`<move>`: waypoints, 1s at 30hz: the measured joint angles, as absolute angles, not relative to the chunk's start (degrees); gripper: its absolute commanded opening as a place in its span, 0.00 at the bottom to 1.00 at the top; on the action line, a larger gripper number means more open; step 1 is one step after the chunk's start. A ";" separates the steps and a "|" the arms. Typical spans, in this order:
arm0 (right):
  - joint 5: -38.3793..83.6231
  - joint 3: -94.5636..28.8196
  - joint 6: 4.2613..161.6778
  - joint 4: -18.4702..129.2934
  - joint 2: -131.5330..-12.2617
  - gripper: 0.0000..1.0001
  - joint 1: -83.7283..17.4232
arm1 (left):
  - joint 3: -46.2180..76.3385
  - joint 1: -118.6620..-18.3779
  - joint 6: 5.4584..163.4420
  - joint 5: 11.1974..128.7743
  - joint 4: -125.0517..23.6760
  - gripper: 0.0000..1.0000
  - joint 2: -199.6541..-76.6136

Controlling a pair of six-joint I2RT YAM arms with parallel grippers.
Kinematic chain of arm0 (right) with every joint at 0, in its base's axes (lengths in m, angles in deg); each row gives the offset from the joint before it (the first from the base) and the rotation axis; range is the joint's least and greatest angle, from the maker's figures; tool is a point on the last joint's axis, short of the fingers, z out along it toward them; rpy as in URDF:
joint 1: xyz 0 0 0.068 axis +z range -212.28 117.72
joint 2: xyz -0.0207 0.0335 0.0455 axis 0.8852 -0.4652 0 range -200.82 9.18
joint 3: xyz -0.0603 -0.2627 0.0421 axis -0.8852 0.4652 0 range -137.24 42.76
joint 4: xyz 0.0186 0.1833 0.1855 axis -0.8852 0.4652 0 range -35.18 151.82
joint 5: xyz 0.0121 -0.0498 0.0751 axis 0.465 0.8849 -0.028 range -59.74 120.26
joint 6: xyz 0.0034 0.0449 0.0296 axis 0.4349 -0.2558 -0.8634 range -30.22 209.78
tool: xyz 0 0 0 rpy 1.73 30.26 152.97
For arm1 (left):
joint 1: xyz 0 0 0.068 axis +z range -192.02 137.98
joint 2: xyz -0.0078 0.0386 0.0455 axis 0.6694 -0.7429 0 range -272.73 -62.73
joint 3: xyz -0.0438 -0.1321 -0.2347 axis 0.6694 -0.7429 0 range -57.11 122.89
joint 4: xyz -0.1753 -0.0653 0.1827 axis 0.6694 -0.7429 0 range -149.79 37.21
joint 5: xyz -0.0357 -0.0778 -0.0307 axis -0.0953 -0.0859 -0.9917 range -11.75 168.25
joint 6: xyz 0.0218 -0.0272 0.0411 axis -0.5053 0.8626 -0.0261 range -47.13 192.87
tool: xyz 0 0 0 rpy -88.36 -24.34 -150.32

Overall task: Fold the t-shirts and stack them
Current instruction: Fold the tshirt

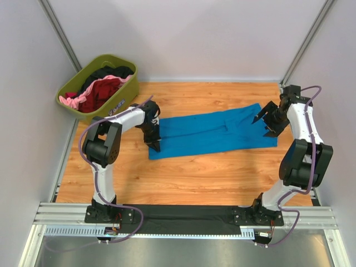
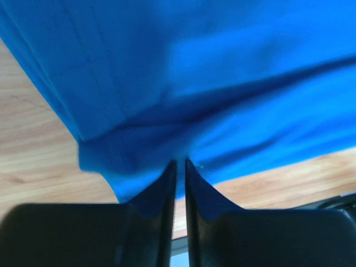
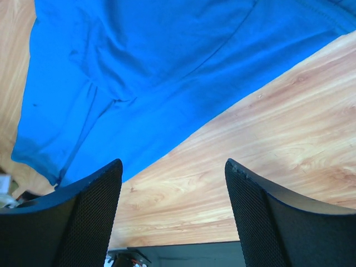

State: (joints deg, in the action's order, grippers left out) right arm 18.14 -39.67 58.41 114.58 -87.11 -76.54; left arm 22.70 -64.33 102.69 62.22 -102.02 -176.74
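A bright blue t-shirt (image 1: 214, 132) lies folded into a long strip across the middle of the wooden table. My left gripper (image 1: 154, 142) is shut over its left edge; in the left wrist view the jaws (image 2: 180, 164) pinch none of the blue cloth (image 2: 211, 72). My right gripper (image 1: 268, 121) is open and empty just above the shirt's right end; in the right wrist view its fingers (image 3: 89, 217) stand wide apart over bare wood beside the blue cloth (image 3: 144, 78). Dark red, pink and black shirts (image 1: 100, 89) lie heaped in the tub.
An olive-green plastic tub (image 1: 119, 103) stands at the back left corner, close behind the left arm. A black strip (image 1: 183, 214) runs along the table's near edge between the arm bases. Grey walls enclose the table on three sides.
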 measured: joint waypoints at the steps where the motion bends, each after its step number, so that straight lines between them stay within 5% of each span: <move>1: 17.73 -39.28 58.63 114.69 -86.58 0.76 -76.61 | 22.33 -64.33 102.89 62.83 -101.87 0.14 -177.66; 4: 15.98 -37.57 59.28 114.89 -84.72 0.76 -76.67 | 21.59 -64.06 104.29 62.06 -102.20 0.06 -178.23; 12: 17.77 -31.28 60.70 114.54 -81.12 0.75 -76.67 | 12.54 -64.09 108.46 63.13 -102.16 0.07 -172.31; 17: 19.26 -23.58 60.00 110.67 -81.01 0.63 -76.67 | 2.57 -64.13 111.55 66.15 -103.93 0.13 -164.40; 19: 19.85 -22.23 59.59 109.14 -82.21 0.51 -76.85 | 0.06 -64.13 112.68 66.78 -105.00 0.21 -161.71; 23: 20.35 -21.97 58.91 104.64 -85.82 0.42 -77.48 | -2.83 -64.11 114.93 66.85 -106.24 0.41 -155.85; 30: 22.30 -21.62 57.67 99.61 -89.34 0.38 -78.31 | -0.36 -64.13 115.92 69.60 -109.08 0.46 -151.26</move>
State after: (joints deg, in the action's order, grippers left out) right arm 22.30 -21.62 57.67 99.61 -89.34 -78.31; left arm -0.36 -64.13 115.92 69.60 -109.08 -151.26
